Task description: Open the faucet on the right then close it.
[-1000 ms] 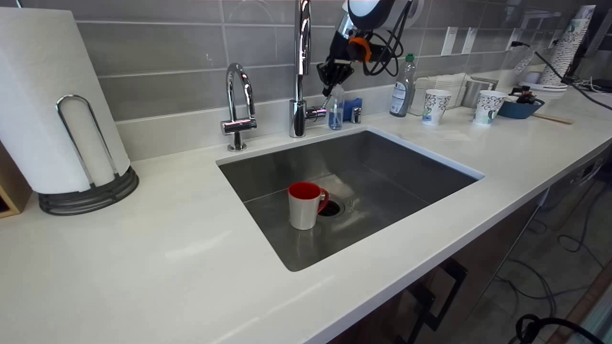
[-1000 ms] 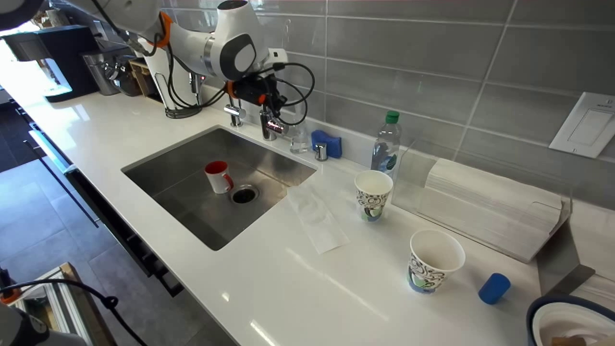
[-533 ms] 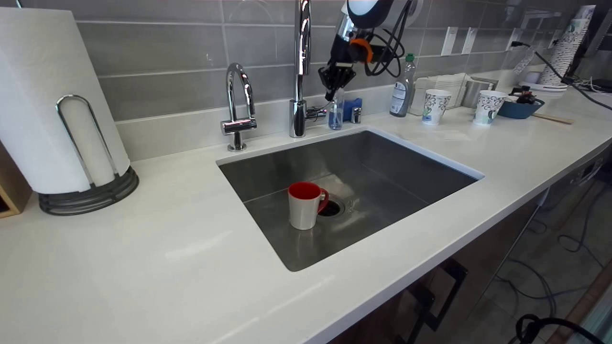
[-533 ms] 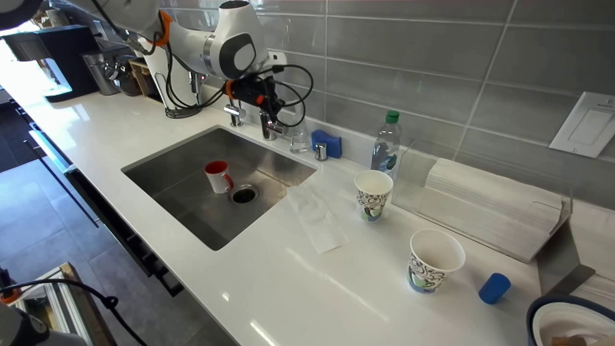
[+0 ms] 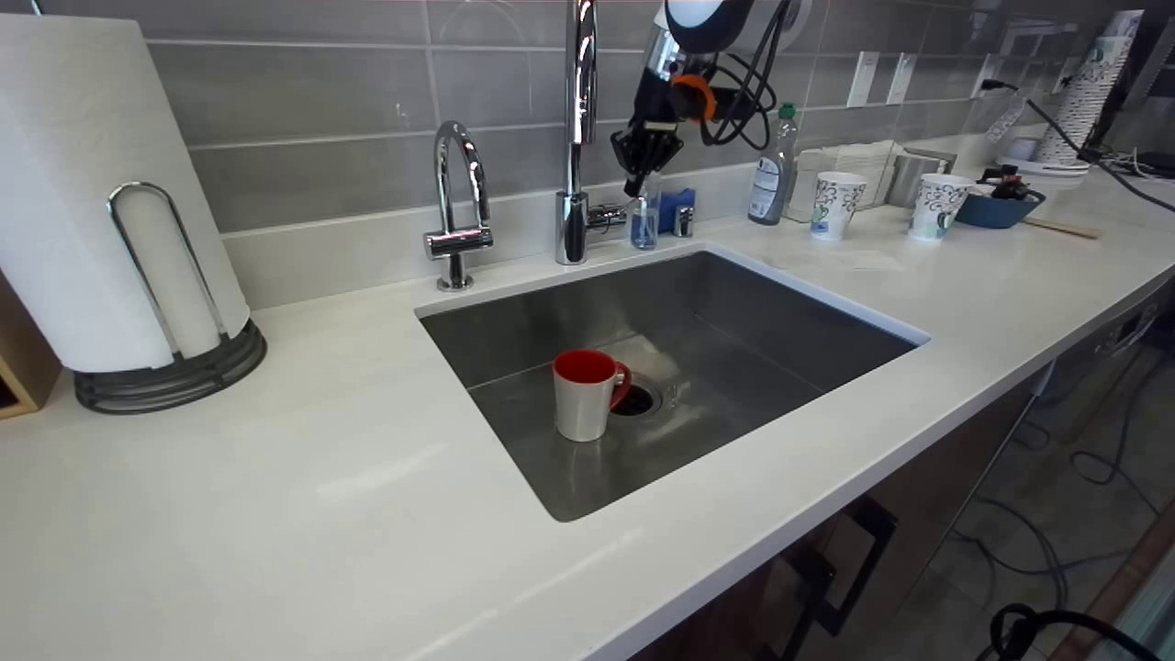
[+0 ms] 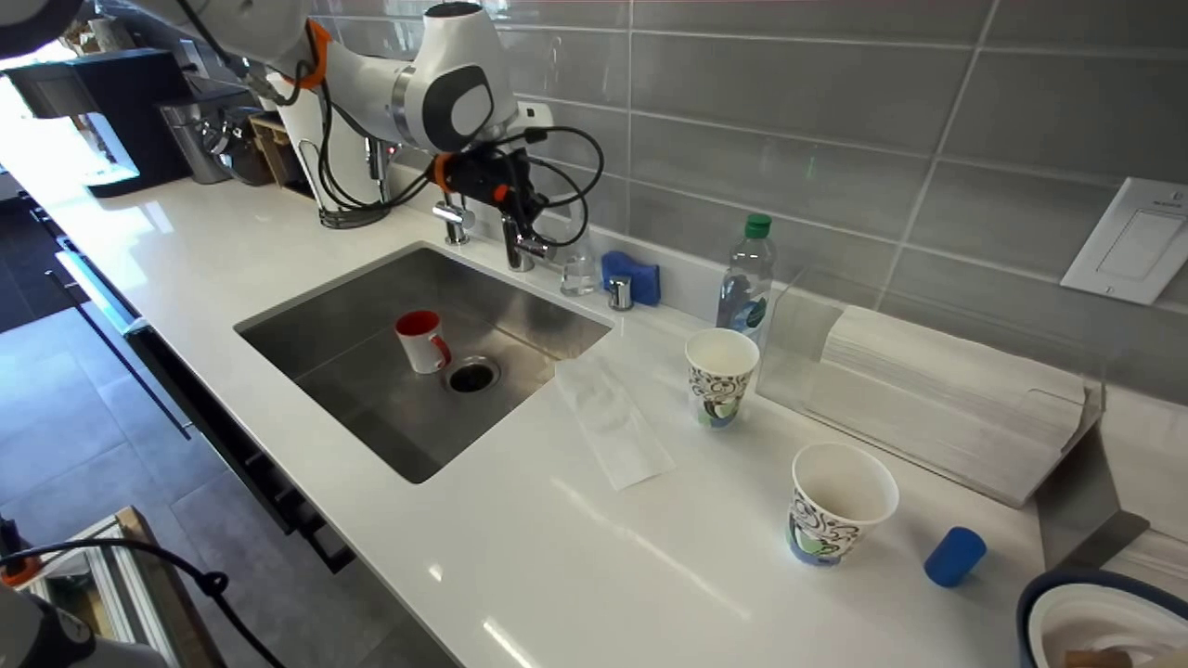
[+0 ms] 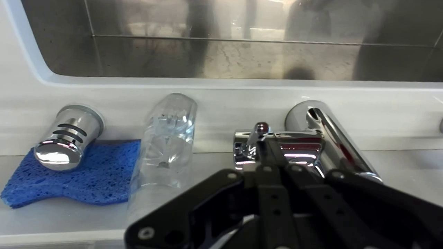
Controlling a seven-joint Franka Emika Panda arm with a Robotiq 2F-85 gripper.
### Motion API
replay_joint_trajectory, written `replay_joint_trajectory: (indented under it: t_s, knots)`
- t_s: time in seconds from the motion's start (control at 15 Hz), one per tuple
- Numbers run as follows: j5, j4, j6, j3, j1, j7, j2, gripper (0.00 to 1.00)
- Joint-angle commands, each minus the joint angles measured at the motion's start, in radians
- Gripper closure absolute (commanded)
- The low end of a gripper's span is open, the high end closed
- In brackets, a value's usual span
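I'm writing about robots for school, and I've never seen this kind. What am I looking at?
That's a robot arm with a black pincer. Two cameras stand away from it; a third, on the arm near the pincer, takes the close-up. On the counter are a tall faucet, a short curved faucet, a blue sponge and a green-capped bottle. A red-and-white mug stands in the sink. The pincer is pinched closed, seemingly holding nothing. It's close to the tall faucet's lever; whether they touch, I can't tell.
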Motion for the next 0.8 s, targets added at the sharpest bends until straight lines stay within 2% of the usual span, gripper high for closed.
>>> replay_joint_trajectory:
  t_s: [0.0,0.73]
  knots:
    - [0.046,0.015,-0.025,0.025,-0.001,-0.035,-0.004,1.0]
    - [0.006,0.038,-0.104,-0.022,0.022,0.028,0.008,1.0]
